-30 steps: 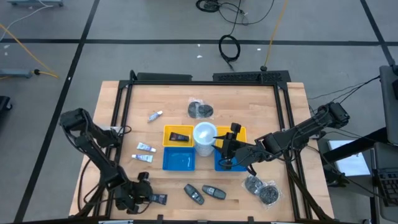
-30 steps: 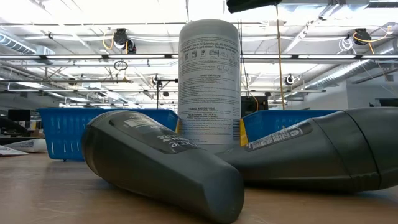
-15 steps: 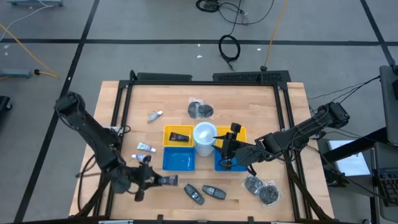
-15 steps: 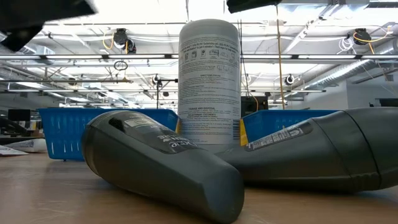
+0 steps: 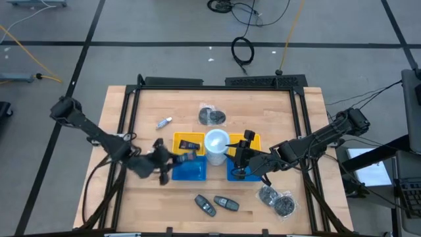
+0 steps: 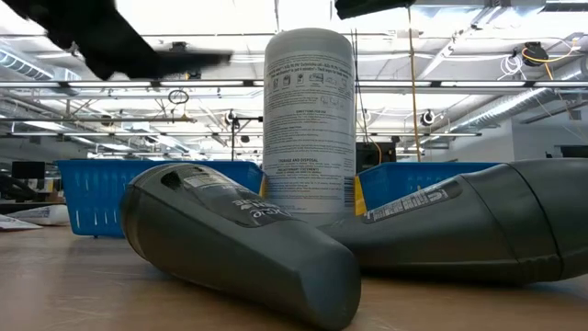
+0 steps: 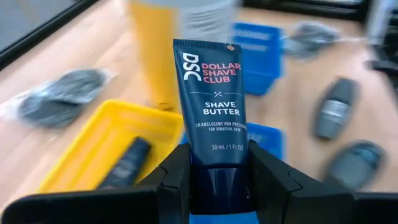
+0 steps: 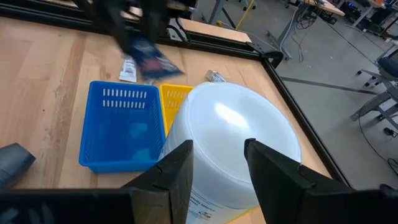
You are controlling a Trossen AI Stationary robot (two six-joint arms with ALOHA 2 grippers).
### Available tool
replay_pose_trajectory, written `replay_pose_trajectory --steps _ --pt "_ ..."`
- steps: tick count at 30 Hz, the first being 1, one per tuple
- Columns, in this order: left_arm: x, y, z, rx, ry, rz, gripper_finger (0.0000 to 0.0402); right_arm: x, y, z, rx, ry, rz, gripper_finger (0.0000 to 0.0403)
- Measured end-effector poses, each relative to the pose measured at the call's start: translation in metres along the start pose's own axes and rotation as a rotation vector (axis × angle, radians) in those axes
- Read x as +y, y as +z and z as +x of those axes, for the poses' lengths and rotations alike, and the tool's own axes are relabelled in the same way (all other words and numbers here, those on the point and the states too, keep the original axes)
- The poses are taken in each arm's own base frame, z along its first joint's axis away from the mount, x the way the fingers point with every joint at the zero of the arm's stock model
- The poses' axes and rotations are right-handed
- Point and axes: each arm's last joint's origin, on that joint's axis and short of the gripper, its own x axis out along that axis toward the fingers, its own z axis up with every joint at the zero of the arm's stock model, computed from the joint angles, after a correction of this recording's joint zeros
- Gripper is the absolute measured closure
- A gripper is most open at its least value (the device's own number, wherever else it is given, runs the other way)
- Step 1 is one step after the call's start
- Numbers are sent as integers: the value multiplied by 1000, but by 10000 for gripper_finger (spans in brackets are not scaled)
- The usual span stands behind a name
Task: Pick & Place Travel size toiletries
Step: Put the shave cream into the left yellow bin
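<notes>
My left gripper is shut on a dark blue tube printed "Shave Butter". It hangs over the seam between the yellow basket and the left blue basket. A second dark tube lies in the yellow basket. One small white tube lies on the table toward the far left, and another shows beside the blue basket. My right gripper stands open above the right blue basket, next to the white canister. My left gripper pinches the dark blue tube's lower end between its two fingers. The fingers come from the table's left, slanting down, and lie along the tube. The tube sticks straight out past the fingertips, its flat crimped end farthest out, lifted clear of the baskets.
Two black oblong gadgets lie near the front edge. Clear bags of grey bits lie at the far middle and the near right. A black frame borders the tabletop.
My left gripper has risen from the near left corner and swung toward the table's far edge and right. It carries the dark blue tube, which is now above the yellow and blue baskets. The gripper has tipped up from steeply down toward level.
</notes>
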Motion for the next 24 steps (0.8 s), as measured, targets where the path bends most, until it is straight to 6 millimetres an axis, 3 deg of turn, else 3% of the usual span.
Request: replay_pose_trajectory --steps 15,24 --pt "73 16 34 147 185 -112 294 0 0 0 0 0 -23 261" --pt "92 18 39 187 195 -160 294 0 0 0 1 0 -27 261"
